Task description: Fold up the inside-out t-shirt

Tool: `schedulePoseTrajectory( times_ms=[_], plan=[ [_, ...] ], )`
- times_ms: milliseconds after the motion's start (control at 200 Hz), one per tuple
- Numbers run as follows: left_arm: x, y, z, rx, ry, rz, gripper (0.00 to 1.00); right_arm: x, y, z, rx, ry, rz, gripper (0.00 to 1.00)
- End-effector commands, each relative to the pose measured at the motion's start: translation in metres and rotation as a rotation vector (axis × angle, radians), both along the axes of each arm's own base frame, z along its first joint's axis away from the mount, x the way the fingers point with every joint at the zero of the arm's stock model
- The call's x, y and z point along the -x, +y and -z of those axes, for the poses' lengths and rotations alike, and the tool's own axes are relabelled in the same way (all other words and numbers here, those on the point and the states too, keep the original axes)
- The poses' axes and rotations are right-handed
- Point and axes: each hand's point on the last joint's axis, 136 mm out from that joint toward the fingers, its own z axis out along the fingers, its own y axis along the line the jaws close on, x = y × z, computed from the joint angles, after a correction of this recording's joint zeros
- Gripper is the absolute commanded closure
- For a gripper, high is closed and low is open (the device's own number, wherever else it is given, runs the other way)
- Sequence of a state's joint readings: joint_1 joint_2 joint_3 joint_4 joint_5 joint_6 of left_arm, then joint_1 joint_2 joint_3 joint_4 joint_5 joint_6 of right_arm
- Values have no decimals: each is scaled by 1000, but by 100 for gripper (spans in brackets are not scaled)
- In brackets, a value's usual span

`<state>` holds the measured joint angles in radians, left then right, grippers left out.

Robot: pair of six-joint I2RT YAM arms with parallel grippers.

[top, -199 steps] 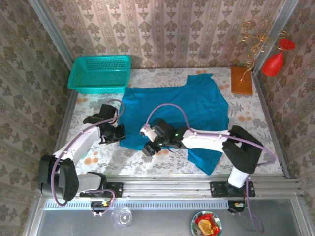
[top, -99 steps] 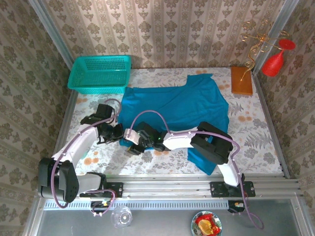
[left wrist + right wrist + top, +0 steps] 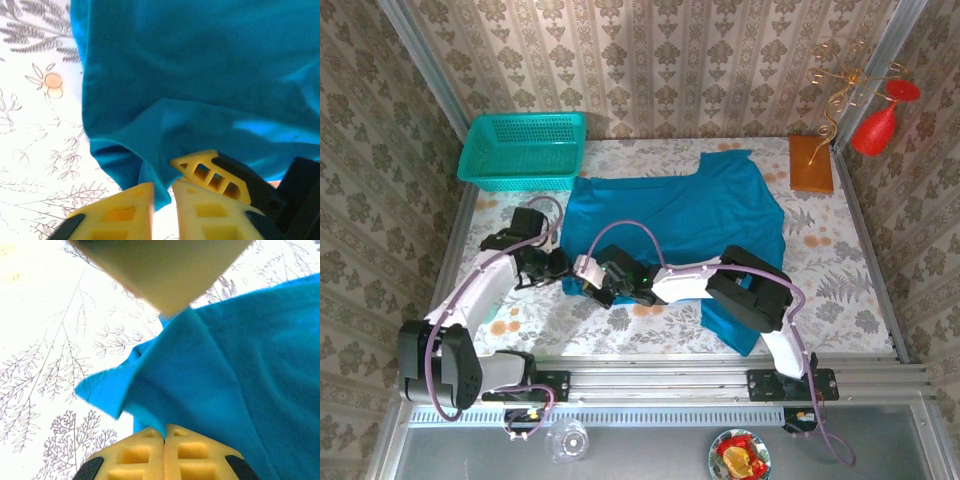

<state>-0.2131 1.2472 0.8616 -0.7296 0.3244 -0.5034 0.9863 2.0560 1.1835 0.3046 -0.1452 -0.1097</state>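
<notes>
Pinching the t-shirt's (image 3: pixel 690 215) near-left corner in my right hand (image 3: pixel 164 435), left hand (image 3: pixel 162 194) just beside w/ jaws a crack apart, I see the cloth spread far-right across the bench (image 3: pixel 825 262).

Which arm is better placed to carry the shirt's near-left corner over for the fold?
Right, probably: the right gripper is shut on the t-shirt corner, while the left gripper stands slightly open beside it.
</notes>
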Motion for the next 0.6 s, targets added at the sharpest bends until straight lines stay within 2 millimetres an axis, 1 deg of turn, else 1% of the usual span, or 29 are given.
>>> schedulePoseTrajectory(
  times_ms=[0,75,150,185,260,345,415,470,595],
  plan=[
    [-38,-8,-54,54,-187,28,73,-17,-20,-27,-135,127,172,100],
    [-45,-3,-72,28,-236,31,70,-32,-47,-17,-143,253,356,100],
    [-46,-7,-76,32,-248,56,68,-43,-72,-3,-160,405,537,100],
    [-44,-10,-73,38,-243,69,68,-44,-80,5,-180,483,598,100],
    [-38,-18,-58,41,-212,101,68,-44,-96,22,-222,649,734,100],
    [-29,-29,-42,27,-184,144,67,-48,-110,35,-296,811,850,100],
    [-22,-39,-30,18,-171,174,67,-49,-116,41,-356,919,912,100],
    [-18,-48,-24,22,-170,205,67,-49,-116,43,-379,966,925,100],
    [-14,-67,-14,28,-194,296,66,-49,-104,40,-409,1023,882,100]
  ],
)
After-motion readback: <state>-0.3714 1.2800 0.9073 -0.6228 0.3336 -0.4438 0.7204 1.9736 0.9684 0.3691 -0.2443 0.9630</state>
